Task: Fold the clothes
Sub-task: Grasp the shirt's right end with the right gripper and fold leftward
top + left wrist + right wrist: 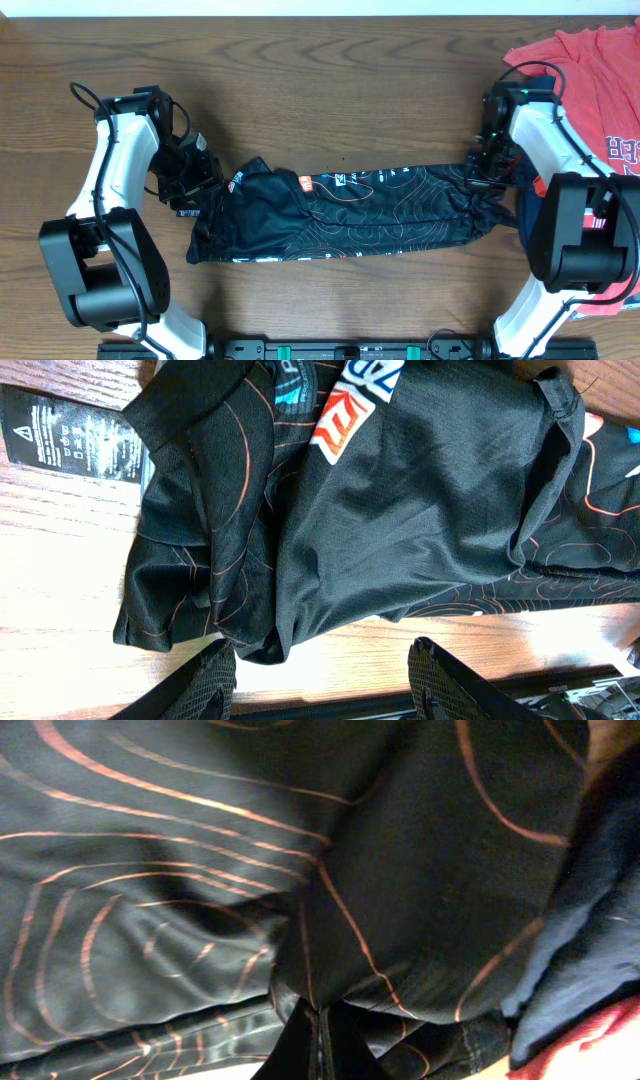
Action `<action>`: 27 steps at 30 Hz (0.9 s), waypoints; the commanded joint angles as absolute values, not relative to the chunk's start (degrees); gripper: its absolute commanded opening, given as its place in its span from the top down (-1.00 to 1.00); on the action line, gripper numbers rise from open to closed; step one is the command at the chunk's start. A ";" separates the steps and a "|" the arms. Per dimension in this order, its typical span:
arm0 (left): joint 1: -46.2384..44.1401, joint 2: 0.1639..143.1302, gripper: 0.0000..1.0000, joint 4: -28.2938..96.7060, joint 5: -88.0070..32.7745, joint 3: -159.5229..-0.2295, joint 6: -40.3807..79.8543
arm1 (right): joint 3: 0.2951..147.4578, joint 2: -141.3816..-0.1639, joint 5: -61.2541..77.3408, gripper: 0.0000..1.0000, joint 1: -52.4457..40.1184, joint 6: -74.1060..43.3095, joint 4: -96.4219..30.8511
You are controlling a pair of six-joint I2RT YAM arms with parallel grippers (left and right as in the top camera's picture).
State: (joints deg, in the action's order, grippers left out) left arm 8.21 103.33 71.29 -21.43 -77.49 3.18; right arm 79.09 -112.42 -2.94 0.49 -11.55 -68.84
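Stretched long from left to right across the middle of the wooden worktop point(330, 80): the black jersey point(380, 210), thin, with fine orange lines all over it. Bunched up and folded over at the left end, flatter toward the right. Near that left end, a red and white logo point(340, 422), with a bit of blue and white print beside it. Sticking out at the left end, flat on the wood, a black label point(75, 435) with tiny white marks.

At the left end, the left fingers point(440, 678), spread apart, holding nothing, just off the edge of the bunched cloth. Touching the cloth or not: cannot tell.

At the right end, the right fingers point(322, 1042), pressed together, pinching a fold of the jersey, with creases in the cloth running in to the tips.

Beside the right end of the jersey, a dark navy cloth point(585, 950). Farther right, up in the far right corner of the worktop, a red T-shirt point(600, 70) with navy letters, partly hidden under the right arm.
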 commanded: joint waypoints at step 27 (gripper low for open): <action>8.45 103.28 -0.15 71.26 -20.93 -78.76 3.68 | 79.94 -110.96 5.65 0.98 -27.51 -22.37 -63.72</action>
